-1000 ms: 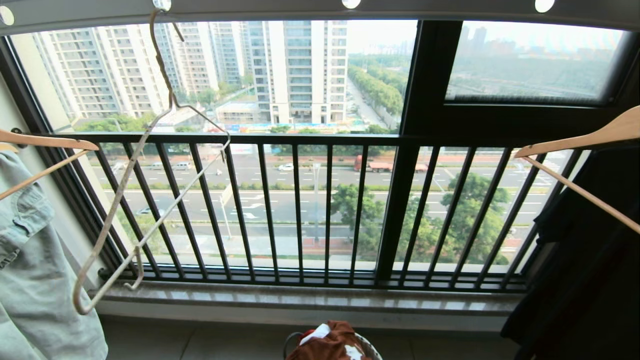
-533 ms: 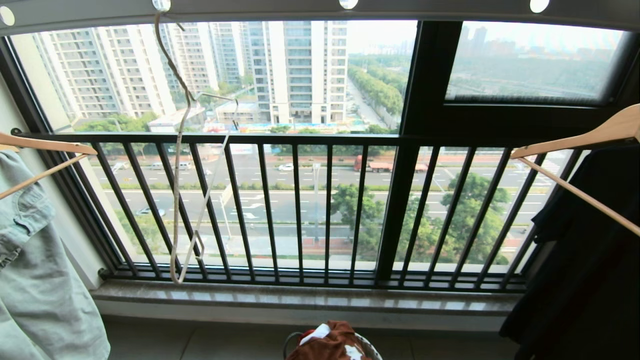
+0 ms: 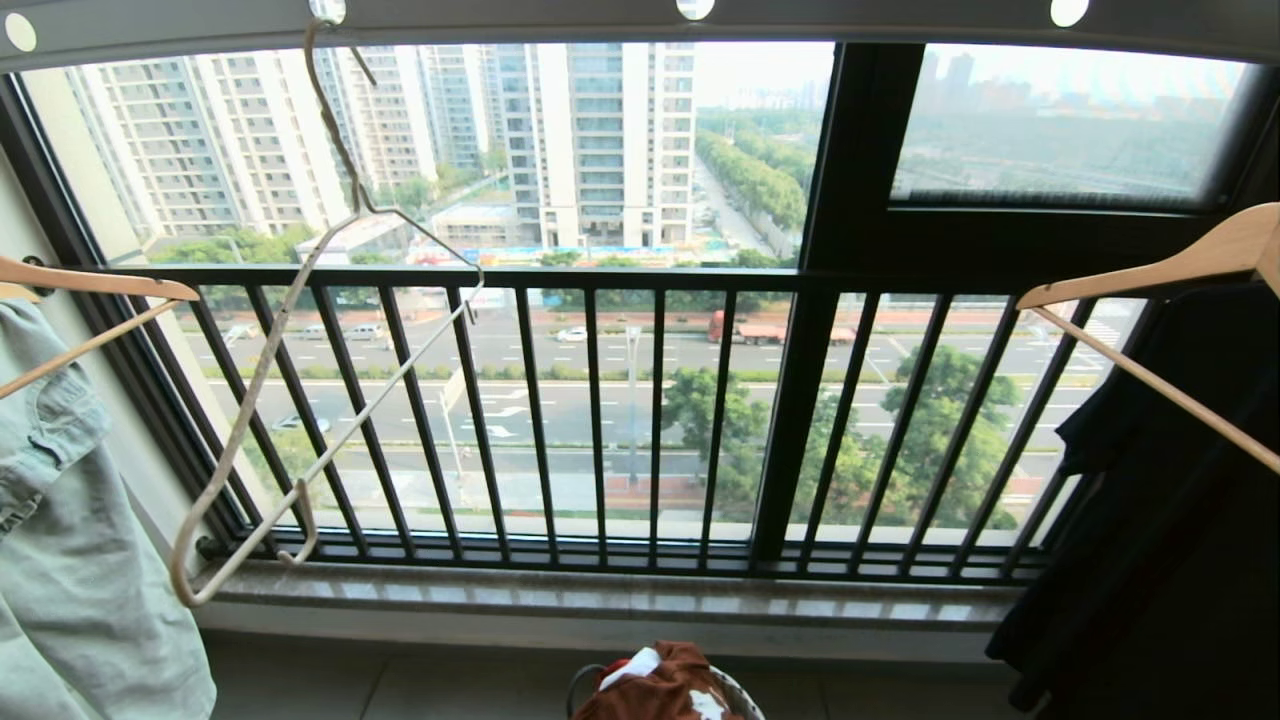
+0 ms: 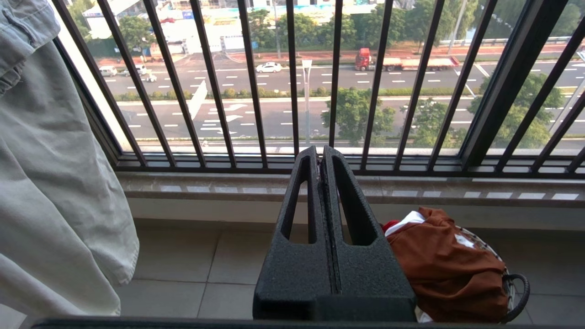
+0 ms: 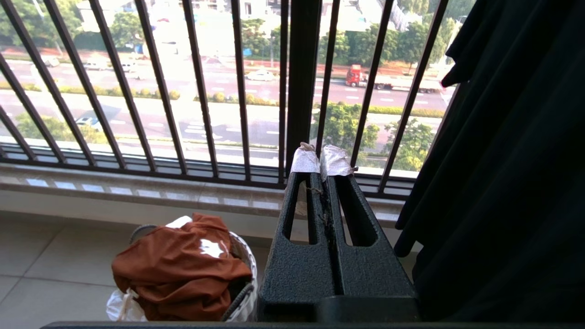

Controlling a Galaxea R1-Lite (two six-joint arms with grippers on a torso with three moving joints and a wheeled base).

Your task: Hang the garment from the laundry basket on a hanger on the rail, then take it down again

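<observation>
While heaped in the laundry basket (image 4: 514, 285), garment (image 4: 445, 269) beside closed, empty left tool (image 4: 322, 153).

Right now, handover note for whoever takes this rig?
Left gripper: shut, empty, above the floor left of the basket.
Right gripper: shut, empty, right of the basket.
Shorts: heaped in the basket below the window.
Hanger: hooked on the rail, bare, tilted.
Done: nothing.
Left: pick up shorts, hang them on the hanger, take them down.
</observation>
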